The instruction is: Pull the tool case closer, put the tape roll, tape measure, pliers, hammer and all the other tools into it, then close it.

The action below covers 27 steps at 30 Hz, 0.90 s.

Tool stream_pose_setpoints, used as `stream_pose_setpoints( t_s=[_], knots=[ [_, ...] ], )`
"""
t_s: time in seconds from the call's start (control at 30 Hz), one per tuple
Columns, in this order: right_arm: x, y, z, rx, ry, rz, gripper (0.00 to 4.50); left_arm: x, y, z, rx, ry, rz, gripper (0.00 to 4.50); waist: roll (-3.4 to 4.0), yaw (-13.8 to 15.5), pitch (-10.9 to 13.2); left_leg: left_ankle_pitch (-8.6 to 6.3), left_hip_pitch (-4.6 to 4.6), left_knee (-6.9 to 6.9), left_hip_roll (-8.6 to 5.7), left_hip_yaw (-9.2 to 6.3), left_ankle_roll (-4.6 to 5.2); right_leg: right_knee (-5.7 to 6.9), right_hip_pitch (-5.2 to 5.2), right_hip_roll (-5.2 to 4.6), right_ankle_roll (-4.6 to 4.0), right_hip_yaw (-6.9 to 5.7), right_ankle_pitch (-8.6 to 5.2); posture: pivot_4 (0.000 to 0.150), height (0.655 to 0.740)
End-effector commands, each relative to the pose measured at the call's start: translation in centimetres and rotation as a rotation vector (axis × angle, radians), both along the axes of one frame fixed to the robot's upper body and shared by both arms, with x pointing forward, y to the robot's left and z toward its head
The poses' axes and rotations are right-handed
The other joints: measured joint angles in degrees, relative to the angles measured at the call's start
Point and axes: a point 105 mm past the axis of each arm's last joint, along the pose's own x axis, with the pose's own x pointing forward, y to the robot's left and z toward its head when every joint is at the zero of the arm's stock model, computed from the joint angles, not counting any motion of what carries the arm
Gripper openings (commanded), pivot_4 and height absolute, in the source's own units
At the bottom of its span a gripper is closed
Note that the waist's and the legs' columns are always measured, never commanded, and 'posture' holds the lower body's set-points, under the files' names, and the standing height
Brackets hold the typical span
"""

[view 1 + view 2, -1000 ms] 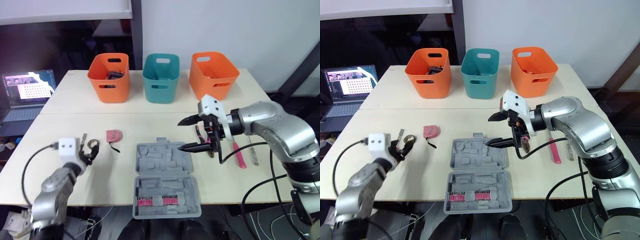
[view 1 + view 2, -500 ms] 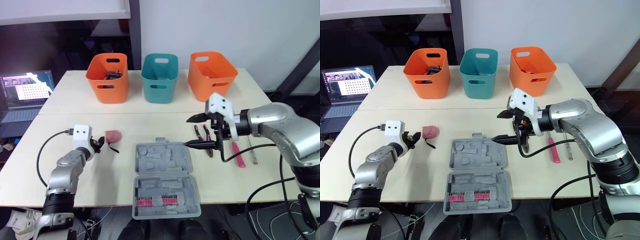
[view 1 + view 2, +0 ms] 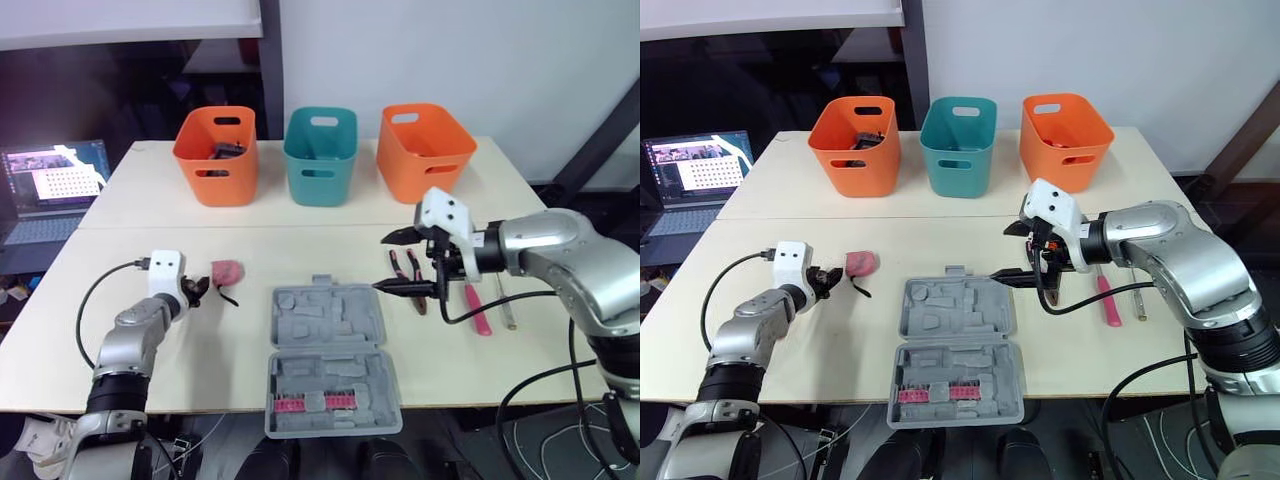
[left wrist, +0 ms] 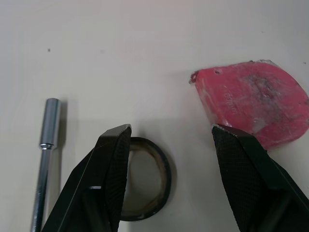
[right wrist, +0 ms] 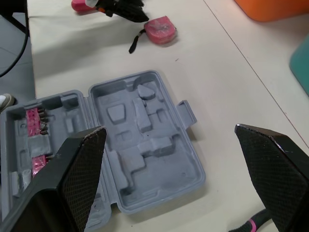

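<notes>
The grey tool case (image 3: 330, 360) lies open near the table's front edge, with pink bits in its near half. My left gripper (image 4: 171, 133) is open just above the table, one finger over the black tape roll (image 4: 145, 179), the other by the pink tape measure (image 4: 251, 104). A metal rod (image 4: 46, 154) lies beside the roll. My right gripper (image 3: 392, 263) hangs open over the case's far right corner, holding nothing. The pliers (image 3: 412, 272) lie beneath it.
A pink-handled tool (image 3: 478, 308) and a thin screwdriver (image 3: 506, 306) lie right of the pliers. Two orange bins (image 3: 217, 153) (image 3: 425, 150) and a teal bin (image 3: 321, 155) line the far table. A laptop (image 3: 55, 185) stands at the far left.
My left gripper has moved forward and right to the tape roll beside the tape measure. My right gripper has drifted slightly right, still open.
</notes>
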Motion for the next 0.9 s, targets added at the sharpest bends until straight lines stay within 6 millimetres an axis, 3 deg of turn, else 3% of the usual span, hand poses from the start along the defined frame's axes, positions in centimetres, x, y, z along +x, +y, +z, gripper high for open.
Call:
stream_pose_setpoints(
  t_s=[0.03,0.27,0.63,0.67,0.7,0.83,0.9],
  knots=[
    [0.0,-0.2,1.4,0.011,-0.069,-0.009,4.50,0.4,0.4,1.5,0.021,-0.048,0.003,2.80,0.00,0.0,0.0,0.00,0.00,0.00,0.00,0.00,0.00,0.00,0.00,0.00,0.00,0.00,0.00,0.150,0.7329],
    [-0.1,-0.9,1.1,-0.001,-0.051,-0.022,4.50,-0.6,0.1,0.8,0.007,-0.043,-0.007,2.80,0.00,0.0,0.0,0.00,0.00,0.00,0.00,0.00,0.00,0.00,0.00,-0.01,0.00,0.00,0.00,0.150,0.7329],
    [0.3,-1.2,0.9,-0.012,-0.060,-0.042,4.50,-0.1,0.1,0.3,-0.015,-0.033,0.010,2.80,0.00,0.0,0.0,0.00,0.00,0.07,0.00,0.00,0.01,0.03,0.01,-0.01,0.00,0.00,0.00,0.150,0.7329],
    [0.3,-1.2,0.9,-0.012,-0.061,-0.041,4.50,-0.1,0.3,0.2,-0.017,-0.030,0.017,2.29,0.00,0.0,0.0,0.00,0.00,0.07,0.00,0.00,0.01,0.04,0.01,-0.01,0.00,0.00,0.00,0.150,0.7329],
    [0.3,-1.2,0.9,-0.011,-0.061,-0.041,4.50,0.0,0.4,0.2,-0.018,-0.028,0.023,2.05,0.00,0.0,0.0,0.00,0.00,0.08,0.00,0.00,0.01,0.05,0.01,-0.01,0.00,0.00,0.00,0.150,0.7329],
    [0.2,-1.1,0.9,-0.009,-0.064,-0.036,4.50,0.2,1.5,0.9,0.001,-0.045,0.049,0.03,0.00,0.0,0.0,-0.01,0.00,0.11,0.00,0.00,0.01,0.06,0.02,-0.01,0.00,0.00,0.00,0.150,0.7329],
    [0.1,-1.1,0.9,-0.010,-0.065,-0.037,4.50,0.1,2.0,1.5,0.004,-0.061,0.057,0.03,0.00,0.0,0.0,-0.01,0.00,0.12,0.00,0.00,0.01,0.07,0.02,0.00,0.00,0.00,0.00,0.150,0.7329]
  ],
)
